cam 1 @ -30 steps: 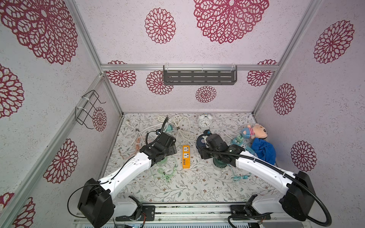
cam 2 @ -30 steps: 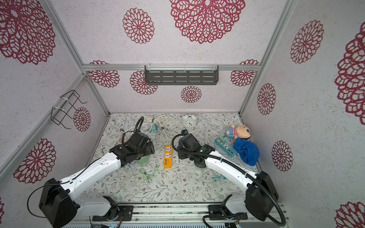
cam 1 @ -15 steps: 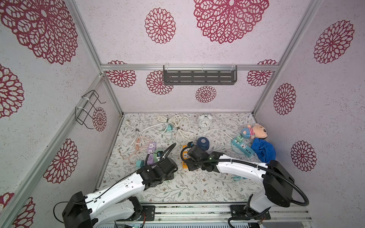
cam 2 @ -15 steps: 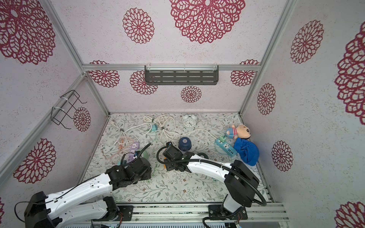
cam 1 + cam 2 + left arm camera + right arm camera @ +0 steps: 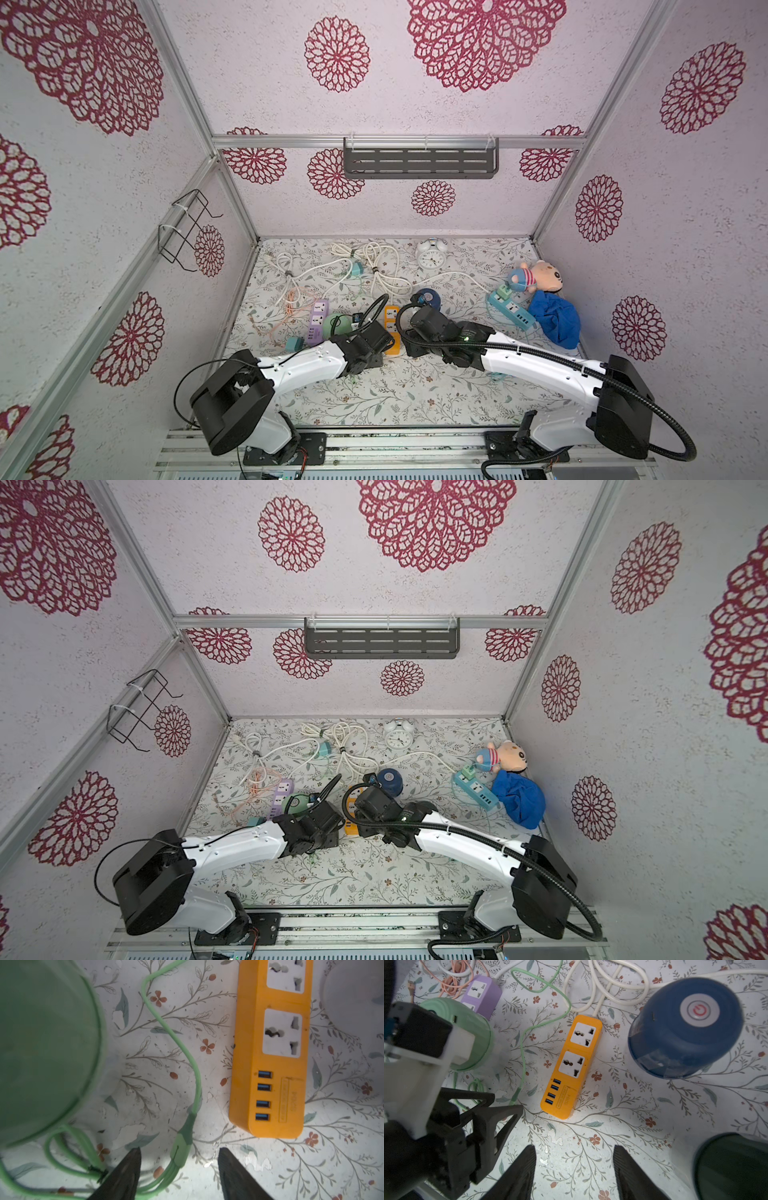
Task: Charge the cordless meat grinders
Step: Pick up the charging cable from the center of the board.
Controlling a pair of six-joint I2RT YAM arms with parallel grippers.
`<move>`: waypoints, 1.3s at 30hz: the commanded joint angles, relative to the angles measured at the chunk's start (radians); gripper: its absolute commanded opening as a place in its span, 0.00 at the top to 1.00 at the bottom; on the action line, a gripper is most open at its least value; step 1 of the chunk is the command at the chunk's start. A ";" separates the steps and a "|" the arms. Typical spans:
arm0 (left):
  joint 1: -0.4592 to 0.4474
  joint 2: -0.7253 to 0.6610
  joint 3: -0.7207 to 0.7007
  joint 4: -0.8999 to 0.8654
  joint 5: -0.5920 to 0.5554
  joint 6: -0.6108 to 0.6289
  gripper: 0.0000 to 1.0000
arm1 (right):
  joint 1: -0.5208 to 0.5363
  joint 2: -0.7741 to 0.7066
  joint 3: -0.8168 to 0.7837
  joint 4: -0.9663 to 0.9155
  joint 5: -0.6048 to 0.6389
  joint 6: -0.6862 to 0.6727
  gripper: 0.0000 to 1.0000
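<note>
– Green first: where is the mint green grinder [image 5: 336, 324]?
– Upright on the floral table [image 5: 374, 399], just beside the purple power strip [image 5: 316, 322], with the orange power strip [image 5: 391, 316] on its other side. It fills one side of the left wrist view [image 5: 41, 1043], large and blurred.
– And its clear cup?
– Only a pale haze under the dome (the right wrist view gives no more than that). What is in it I cannot tell.
– The other two?
– The navy blue grinder [image 5: 685, 1028] stands across the orange strip from the mint one. It has a silver button with a red power mark on top and a see-through band of cup below, whose contents I cannot make out. The dark green grinder [image 5: 733, 1165] sits at the edge of the right wrist view, near the right gripper [image 5: 574, 1147]. I cannot pick it out in either top view.
– Grippers?
– The left gripper [image 5: 179, 1149] has its jaws apart, low over the table. The connector of the green cable [image 5: 166, 1026] lies between the tips, not pinched. The right gripper's jaws are also spread, with only floral table between them, facing the USB end of the orange strip.
– Anything on the walls?
– A wire basket [image 5: 185, 226] on the left wall and a grey slotted shelf [image 5: 419, 160] on the back one.
</note>
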 commanded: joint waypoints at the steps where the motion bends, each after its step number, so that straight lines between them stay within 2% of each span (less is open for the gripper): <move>1: 0.014 0.037 0.023 0.048 0.018 0.027 0.44 | -0.006 -0.044 -0.020 -0.024 0.041 0.024 0.37; 9: -0.032 -0.017 0.158 -0.050 0.056 0.046 0.70 | -0.022 -0.117 -0.063 -0.021 0.067 0.015 0.37; 15: -0.036 -0.077 0.231 -0.097 0.090 0.038 0.80 | -0.047 -0.158 -0.086 -0.012 0.065 0.003 0.38; 17: -0.036 -0.080 0.251 -0.116 0.091 0.045 0.78 | -0.054 -0.169 -0.092 -0.008 0.058 0.000 0.39; 18: -0.037 -0.078 0.258 -0.134 0.080 0.054 0.74 | -0.053 -0.170 -0.092 -0.007 0.054 -0.002 0.39; 21: -0.033 -0.069 0.231 -0.186 0.027 0.041 0.46 | -0.054 -0.169 -0.104 0.001 0.029 0.001 0.38; 23: -0.023 -0.069 0.189 -0.186 0.021 0.027 0.35 | -0.053 -0.169 -0.117 0.010 0.013 0.010 0.38; 27: -0.017 -0.075 0.104 -0.142 0.017 0.003 0.30 | -0.054 -0.175 -0.142 0.034 -0.015 0.030 0.38; 30: -0.004 -0.066 0.065 -0.084 0.032 0.004 0.30 | -0.053 -0.169 -0.147 0.041 -0.026 0.036 0.38; 39: 0.062 0.088 0.036 0.080 0.139 0.070 0.44 | -0.054 -0.160 -0.125 0.026 -0.021 0.033 0.38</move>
